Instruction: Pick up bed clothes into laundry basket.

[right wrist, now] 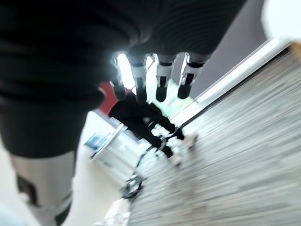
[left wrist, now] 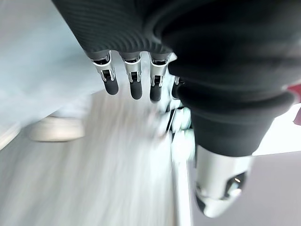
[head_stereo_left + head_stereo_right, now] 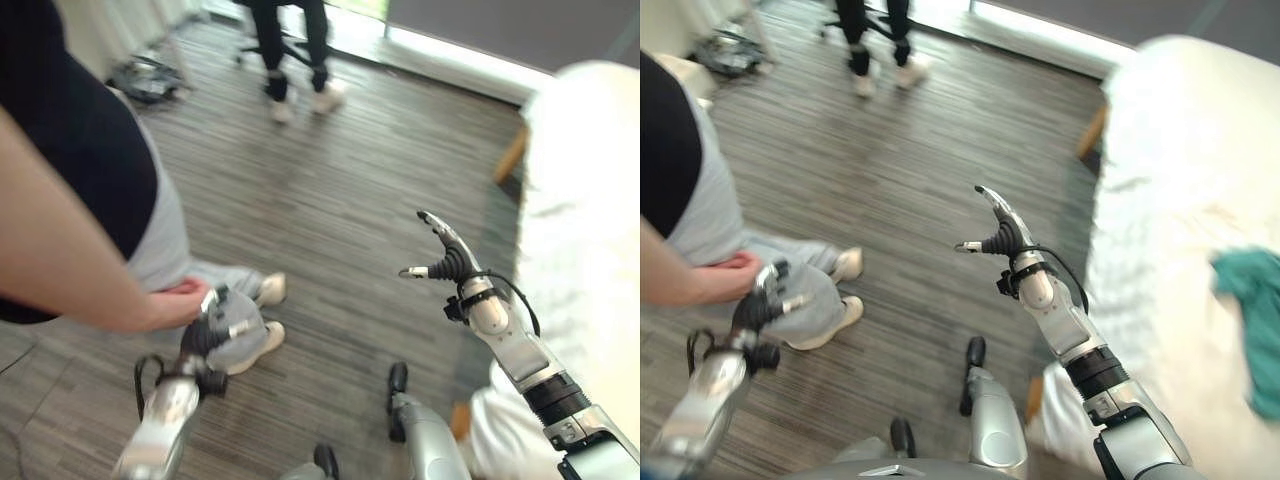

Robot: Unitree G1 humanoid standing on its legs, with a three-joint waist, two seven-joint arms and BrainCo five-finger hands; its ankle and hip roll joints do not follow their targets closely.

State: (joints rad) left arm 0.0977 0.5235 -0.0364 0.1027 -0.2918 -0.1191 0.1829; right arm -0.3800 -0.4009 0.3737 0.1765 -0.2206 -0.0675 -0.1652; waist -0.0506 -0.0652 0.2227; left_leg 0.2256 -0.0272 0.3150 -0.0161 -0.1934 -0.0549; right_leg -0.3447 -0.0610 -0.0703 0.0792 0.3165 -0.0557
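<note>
Teal crumpled cloth (image 3: 1252, 320) lies on the white-covered bed (image 3: 1180, 200), its long axis running down the bed's length, well off to the side of the right hand (image 3: 1002, 238) and behind its fingertips. Only the right eye view catches it — the left eye view cuts off before that part of the bed.

Right hand's fingers are straight and relaxed, holding nothing, pointing out over the grey wood-plank floor (image 3: 350, 190); its wrist view has the fingers (image 1: 161, 80) in a loose row with a person in dark trousers beyond them. Left hand (image 3: 214, 325) is low, also released and empty — fingers (image 2: 135, 77) hang straight in its own wrist view. Right at its fingertips is a person's hand (image 3: 178, 303) and a grey trouser leg (image 3: 810, 300), so that side is tight. A second person in dark trousers (image 3: 290, 45) stands well beyond both hands. Between the right fingers and the bed's edge the floor is open.
</note>
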